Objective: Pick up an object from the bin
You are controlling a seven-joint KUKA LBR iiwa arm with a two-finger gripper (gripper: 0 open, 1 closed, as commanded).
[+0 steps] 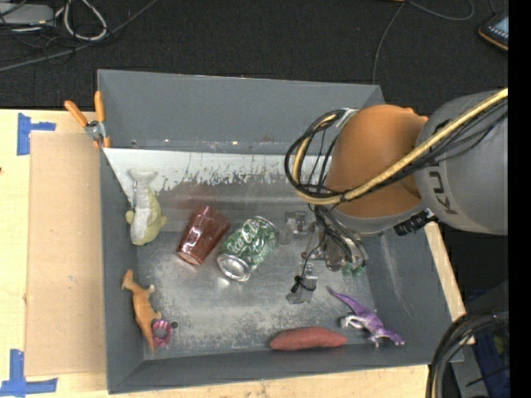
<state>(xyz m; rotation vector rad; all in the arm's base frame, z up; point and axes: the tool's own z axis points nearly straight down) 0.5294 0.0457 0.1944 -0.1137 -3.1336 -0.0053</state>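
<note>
Roughly midway between crushed green can (pixel 247 247), lying mid-bin to the left with long axis slanting up-right, and purple toy dinosaur (pixel 369 322) front-right. Cannot tell gripper (pixel 301 288) state, clenched or released.

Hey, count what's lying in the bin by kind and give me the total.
Toy animals: 3 (orange, purple, pale fish)
Red cup: 1
Green can: 1
Red oblong thing: 1
Small pink thing: 1
Total: 7
</note>
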